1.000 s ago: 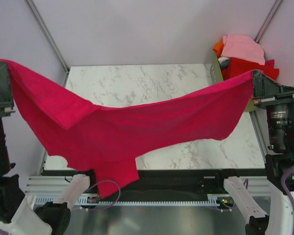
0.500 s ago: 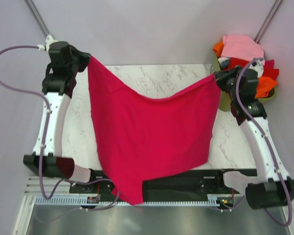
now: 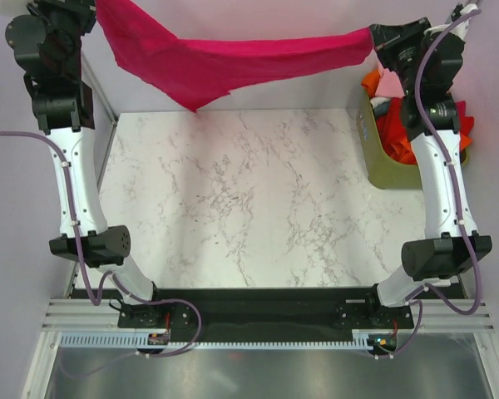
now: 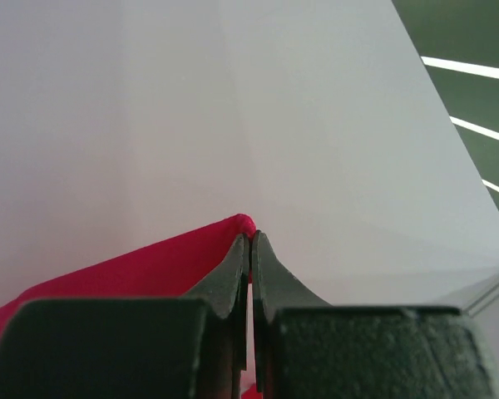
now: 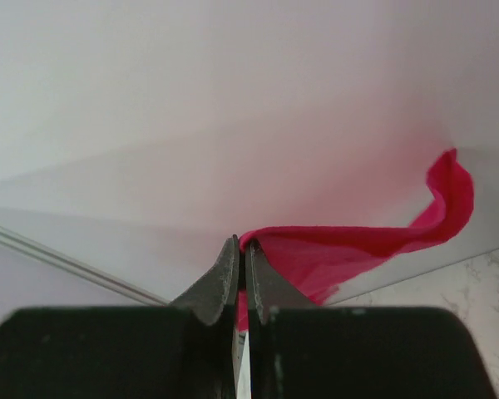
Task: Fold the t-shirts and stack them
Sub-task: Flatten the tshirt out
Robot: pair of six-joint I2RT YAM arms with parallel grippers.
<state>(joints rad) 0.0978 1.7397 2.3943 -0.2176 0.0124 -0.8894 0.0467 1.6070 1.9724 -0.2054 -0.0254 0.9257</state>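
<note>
Strung as a narrow band across the top of the overhead view: the crimson t-shirt (image 3: 233, 58), lifted above the far edge of the marble table (image 3: 258, 208). Pinched at the upper left by the left gripper (image 4: 249, 238) and at the upper right by the right gripper (image 5: 242, 243). In both wrist views, fingers pressed together with only a sliver of red cloth between the tips, so clamped on the fabric at each end.

Upper hem almost straight from corner to corner, dipping a little in the middle. Lower edge uneven, with a pointed flap hanging lowest left of centre, just over the table's far border.

Left arm (image 3: 71, 166) rising along the left border of the marble, right arm (image 3: 445, 183) along the right border. Between them, a wide stretch of veined surface in plain sight from near edge to far edge.

At the right edge, the olive-green basket (image 3: 391, 170) tucked against the table's far right corner and partly behind the right arm. Heaped inside it, the other t-shirts (image 3: 395, 125) in red, orange and pink, close below the right-hand end of the raised cloth.
</note>
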